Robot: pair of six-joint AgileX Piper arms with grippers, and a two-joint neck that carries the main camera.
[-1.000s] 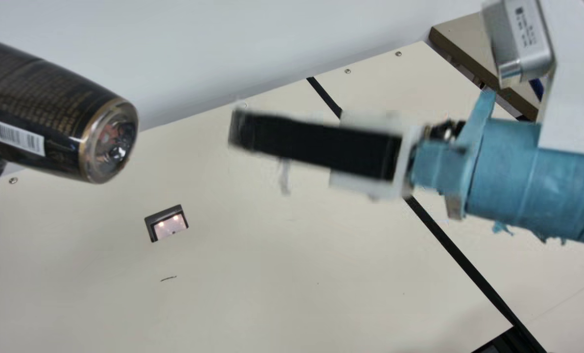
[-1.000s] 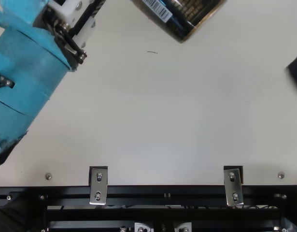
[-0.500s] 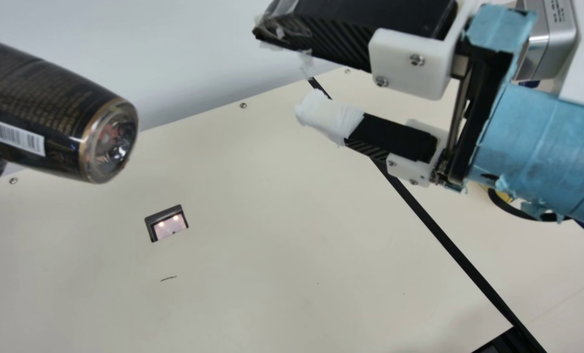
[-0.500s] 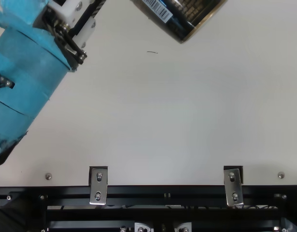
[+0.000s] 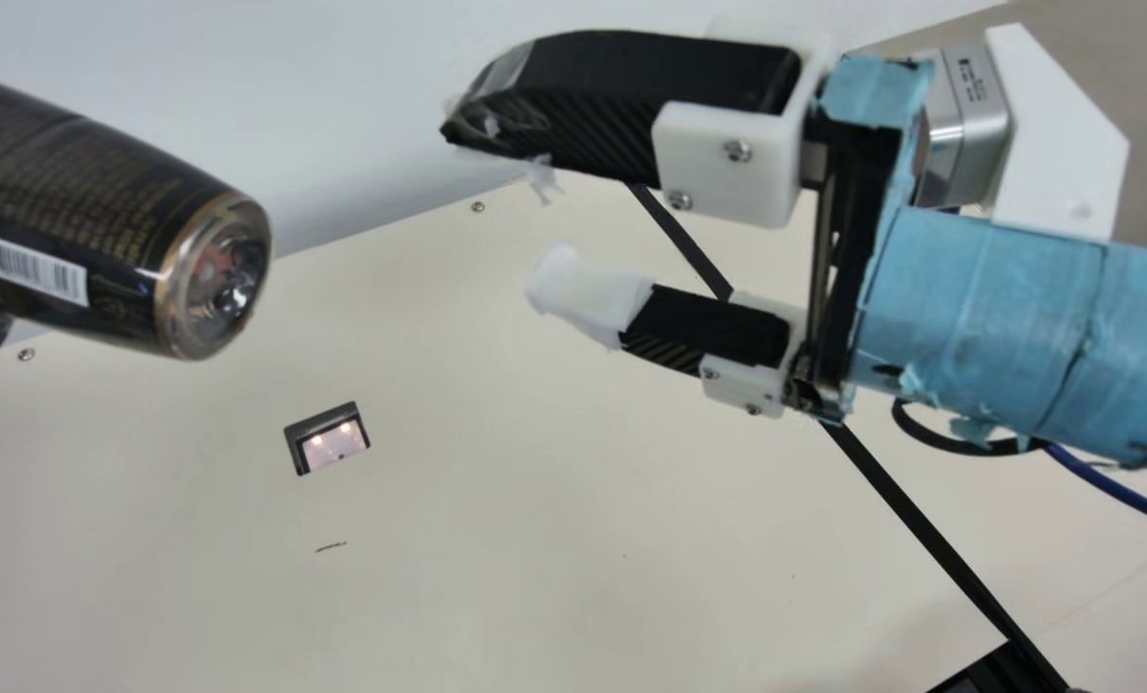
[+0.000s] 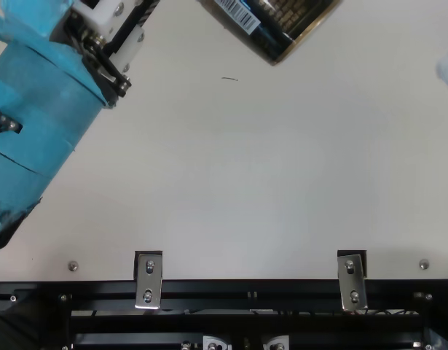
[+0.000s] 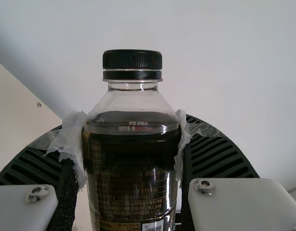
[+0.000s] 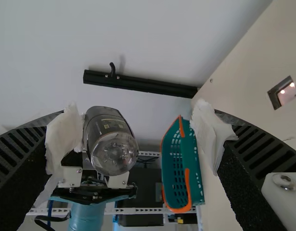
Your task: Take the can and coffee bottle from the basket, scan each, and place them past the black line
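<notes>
Though right gripper [image 5: 495, 207] wide, empty, left gripper [image 6: 132, 24] snug round coffee bottle [image 5: 88, 217] (wall [image 5: 285, 96] beyond cream table [image 5: 535, 539]).

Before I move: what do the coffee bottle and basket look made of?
Coffee bottle: probably clear plastic, glossy, going by its see-through shoulder and highlights on the base.
Basket: likely moulded plastic, fairly matte, going by its teal wall with regular holes.

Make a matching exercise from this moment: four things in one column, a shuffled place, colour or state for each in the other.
1. Coffee bottle
2. Right end effector
3. Scanner window
4. Basket

A. Open, holding nothing
B. Teal with orange trim
C. Clasped by the left end effector
D. Set into the cream tabletop

Pairs: 1-C, 2-A, 3-D, 4-B
</notes>
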